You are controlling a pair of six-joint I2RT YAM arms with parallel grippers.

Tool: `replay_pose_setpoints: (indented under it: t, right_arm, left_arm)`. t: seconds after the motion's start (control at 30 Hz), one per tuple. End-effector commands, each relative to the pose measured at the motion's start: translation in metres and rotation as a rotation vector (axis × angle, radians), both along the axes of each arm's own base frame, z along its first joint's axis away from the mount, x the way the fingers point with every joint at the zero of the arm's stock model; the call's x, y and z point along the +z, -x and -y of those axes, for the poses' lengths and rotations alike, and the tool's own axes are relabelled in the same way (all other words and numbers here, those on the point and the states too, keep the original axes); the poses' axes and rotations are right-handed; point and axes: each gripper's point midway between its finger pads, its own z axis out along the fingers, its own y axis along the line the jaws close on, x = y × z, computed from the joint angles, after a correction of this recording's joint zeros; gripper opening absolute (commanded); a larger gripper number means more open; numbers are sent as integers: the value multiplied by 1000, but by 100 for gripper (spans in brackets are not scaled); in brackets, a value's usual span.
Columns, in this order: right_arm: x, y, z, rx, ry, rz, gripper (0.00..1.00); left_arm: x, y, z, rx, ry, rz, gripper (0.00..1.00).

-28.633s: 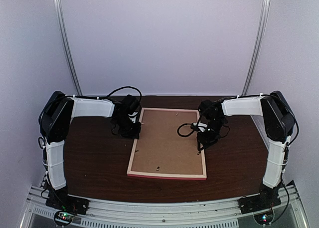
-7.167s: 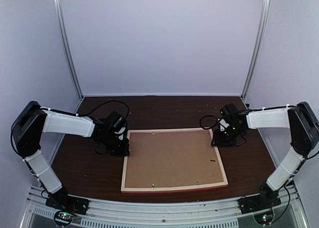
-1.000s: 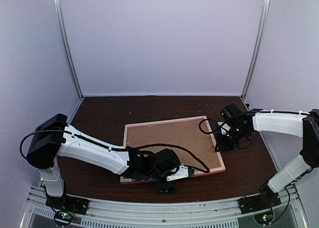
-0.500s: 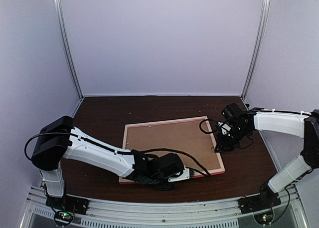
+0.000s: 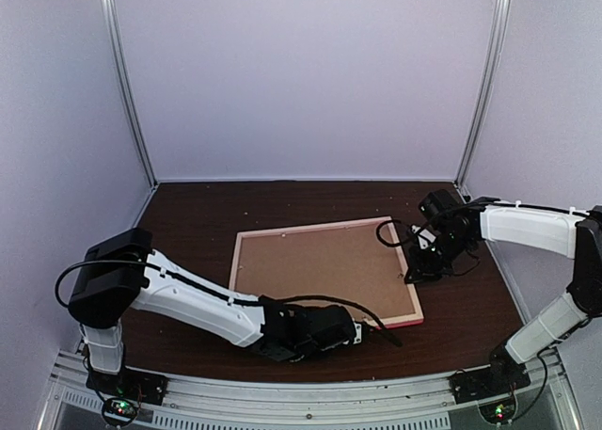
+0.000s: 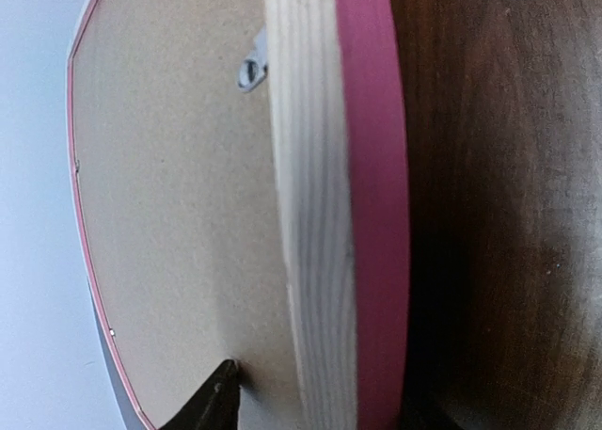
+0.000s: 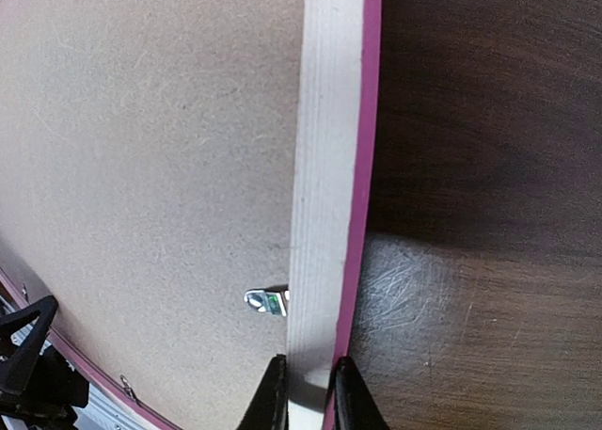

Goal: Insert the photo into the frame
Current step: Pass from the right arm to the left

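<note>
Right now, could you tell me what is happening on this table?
The frame lies back side up on the table, its brown backing board in place. The right gripper is shut on the frame's right rail. The left gripper straddles the near rail with its jaws open, one finger over the backing board. No photo is in view.

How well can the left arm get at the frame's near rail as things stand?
Probably yes: the left fingers seem to stand on either side of the frame's near rail, one over the backing board, nothing in between. The right fingers pinch the right rail, clear of that spot.
</note>
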Motion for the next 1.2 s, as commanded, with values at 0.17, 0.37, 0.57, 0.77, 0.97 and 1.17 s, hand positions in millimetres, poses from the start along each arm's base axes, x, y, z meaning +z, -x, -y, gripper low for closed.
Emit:
replay_pose_setpoints:
  t: [0.17,0.37,0.57,0.77,0.97,1.17]
  right_arm:
    - [21,-13,-17,31,-88,43,1]
    - [16,-14,-14,35,-74,27,16]
    - [14,-14,-8,34,-57,24,29]
    - [31,-15,0,30,-40,52,33]
    - [73,-24,13,15,-25,133,38]
    - [115,-32,22,12,-18,230,47]
  left_arm:
    - [6,-3,-4,13,-29,42,38]
    - [20,-9,-6,29,-19,81,32]
    - [39,-13,-8,39,-3,117,30]
    - [59,-16,-9,42,11,154,26]
    - [99,-23,-12,44,25,224,20]
    - [144,-28,-16,33,47,290,15]
